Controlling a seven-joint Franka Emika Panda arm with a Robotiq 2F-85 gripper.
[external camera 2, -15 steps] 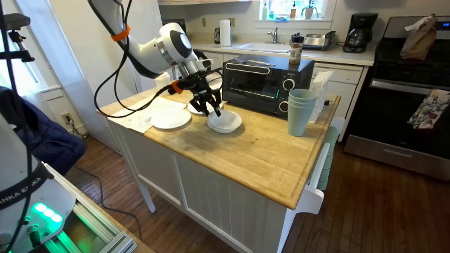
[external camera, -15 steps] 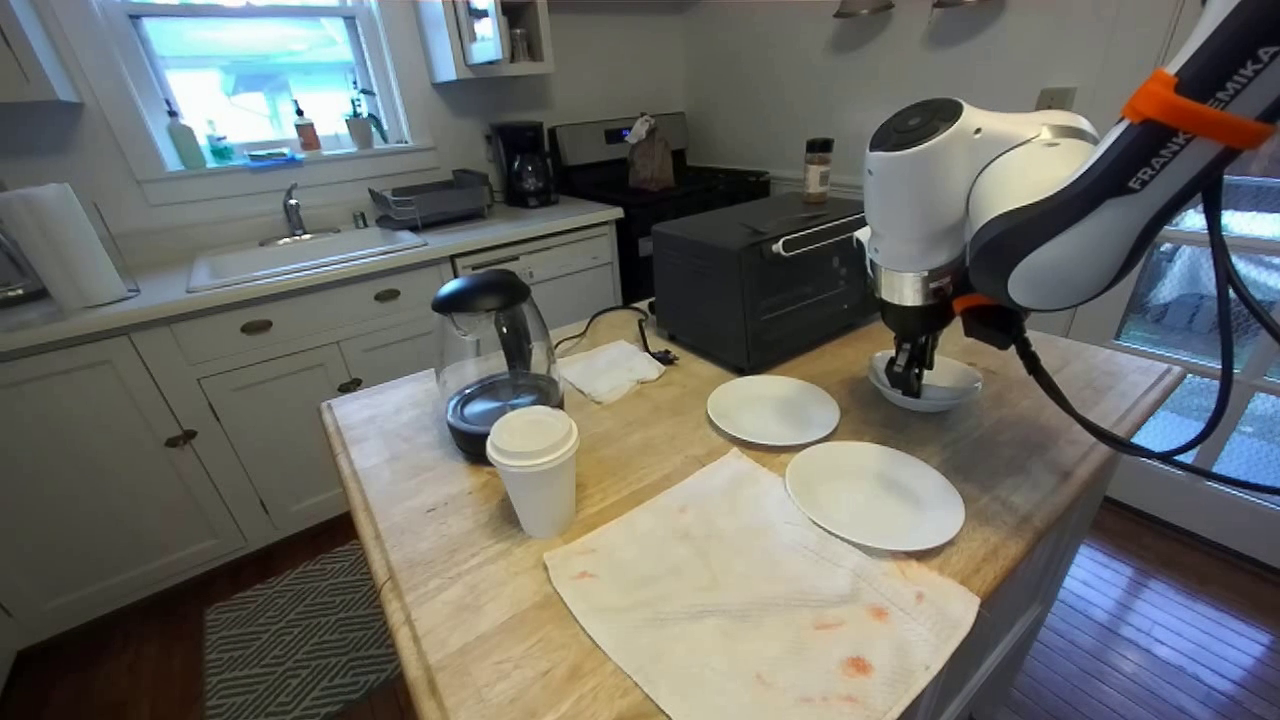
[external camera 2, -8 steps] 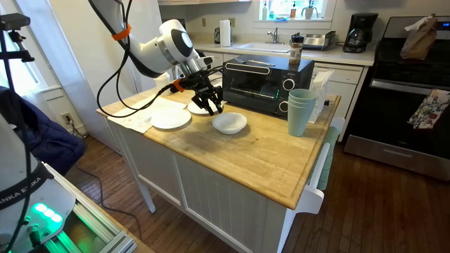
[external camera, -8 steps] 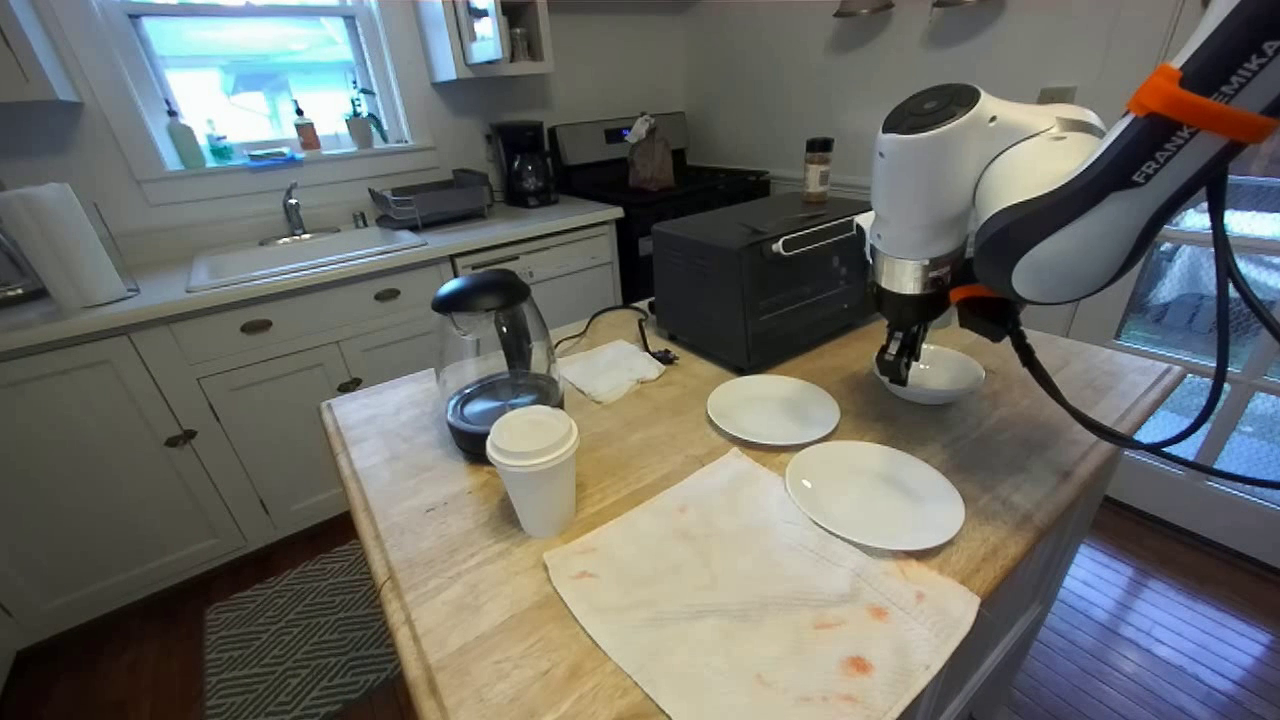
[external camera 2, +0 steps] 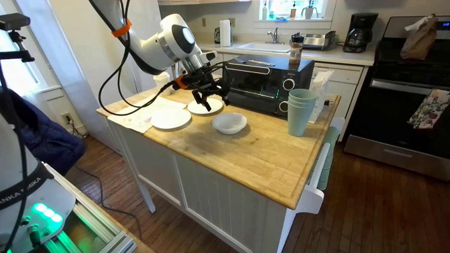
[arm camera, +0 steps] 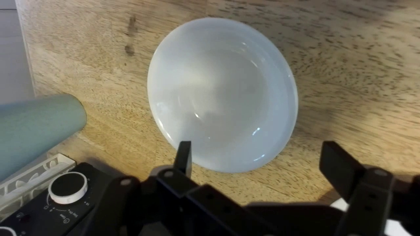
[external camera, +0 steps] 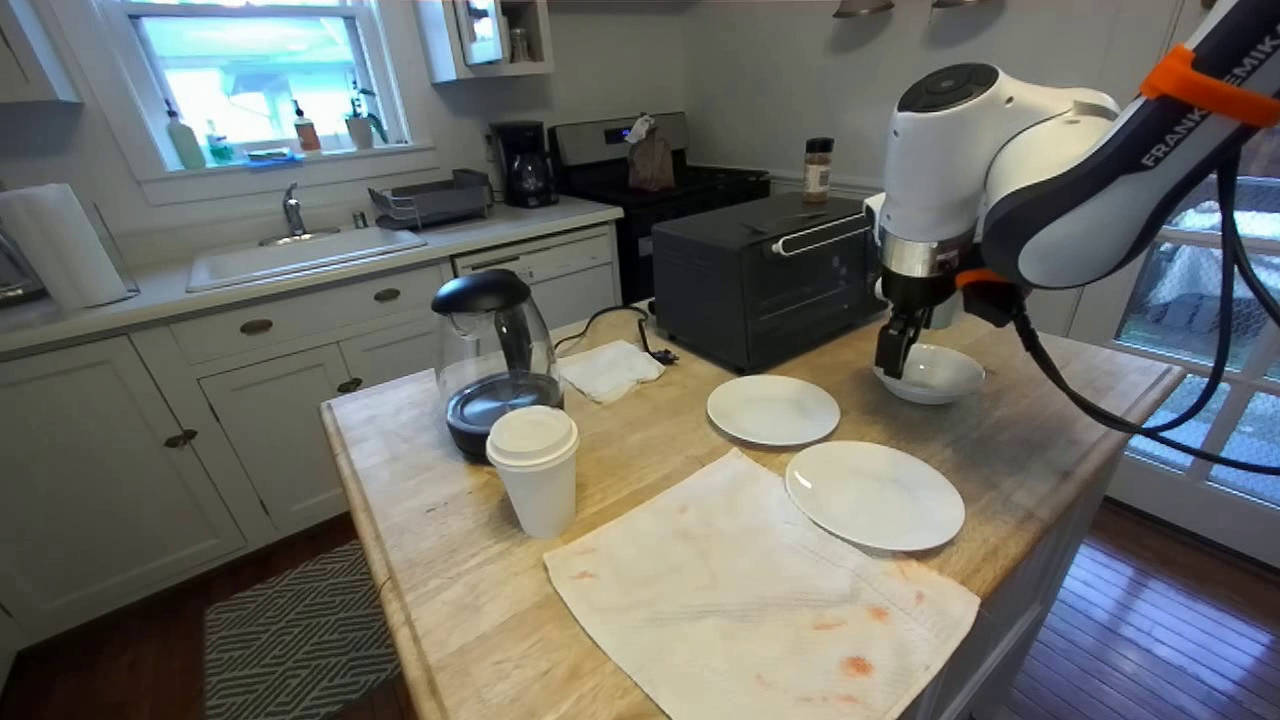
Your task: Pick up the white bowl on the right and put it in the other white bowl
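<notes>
Wrist view: a white bowl (arm camera: 223, 95) sits upright on the wood table (arm camera: 344, 108), round and smooth, with little shiny lights inside. Its sides slope out to a wide rim. I see one bowl shape, and I cannot tell if another bowl is tucked under it. The wood is tan with dark, grainy streaks. The black gripper (arm camera: 257, 159) has its two blocky fingers (arm camera: 184, 157) spread wide, and one fingertip covers a bit of the bowl's edge here.

In an exterior view, the gripper hangs in the air by the far left side of the bowl, apart from it. Well to the right stand tall green cups (external camera 2: 300, 114), one inside another, wider at the top. On the far side is a black, boxy toaster oven (external camera 2: 262, 84) with round knobs, and a jar (external camera 2: 296, 51) with a dark cap stands on top.

In an exterior view, two flat, round white plates (external camera: 773, 410) lie left of the bowl. The near one lies partly over a thin white sheet (external camera: 740, 600) with wrinkles and orange spots. Farther left, a white cup (external camera: 538, 485) with a lid stands just beside a see-through kettle (external camera: 485, 355).
</notes>
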